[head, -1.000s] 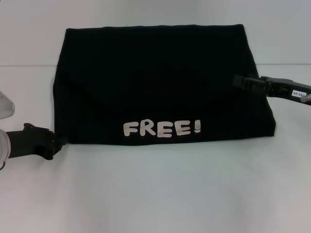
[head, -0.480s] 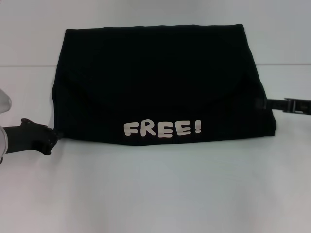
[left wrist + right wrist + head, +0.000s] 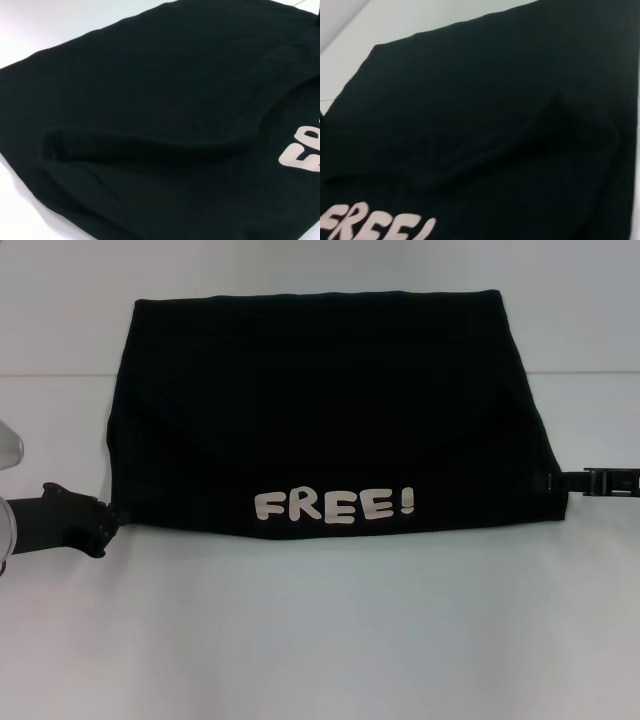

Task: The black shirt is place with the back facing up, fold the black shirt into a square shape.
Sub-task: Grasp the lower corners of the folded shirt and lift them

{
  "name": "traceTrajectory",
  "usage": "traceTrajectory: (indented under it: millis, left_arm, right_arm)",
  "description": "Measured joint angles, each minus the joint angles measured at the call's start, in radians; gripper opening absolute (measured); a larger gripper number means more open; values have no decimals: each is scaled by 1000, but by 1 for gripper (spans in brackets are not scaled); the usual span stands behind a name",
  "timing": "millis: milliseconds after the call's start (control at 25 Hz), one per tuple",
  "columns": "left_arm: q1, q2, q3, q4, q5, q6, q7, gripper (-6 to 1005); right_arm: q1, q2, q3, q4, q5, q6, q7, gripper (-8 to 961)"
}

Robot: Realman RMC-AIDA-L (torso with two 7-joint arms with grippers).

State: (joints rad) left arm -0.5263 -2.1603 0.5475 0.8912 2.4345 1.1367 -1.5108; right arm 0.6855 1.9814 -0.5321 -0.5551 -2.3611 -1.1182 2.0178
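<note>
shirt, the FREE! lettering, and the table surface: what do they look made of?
Black shirt: soft matte fabric, probably knit cotton or a blend; it drapes and holds rounded folds without glare.
FREE! lettering: pale, flat, crisp-edged, likely a print or heat transfer; which one is unclear.
Table: smooth, plain white with little sheen; could be laminate or a cloth cover, can't tell.

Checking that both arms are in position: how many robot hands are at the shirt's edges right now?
2. The left hand is at the near-left corner of the black shirt; the right hand is at its right edge, near the front. Fingertips are hard to see against the fabric.
</note>
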Motion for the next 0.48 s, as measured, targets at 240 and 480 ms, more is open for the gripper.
traceTrajectory:
  millis: [240, 480]
  left_arm:
    - [-1, 0, 0, 0, 0, 0, -1, 6]
    - [-6, 2, 0, -1, 0, 0, -2, 6]
  right_arm:
    - [10, 1, -15, 28, -1, 9, -10, 715]
    - [15, 8, -42, 40, -1, 11, -12, 692]
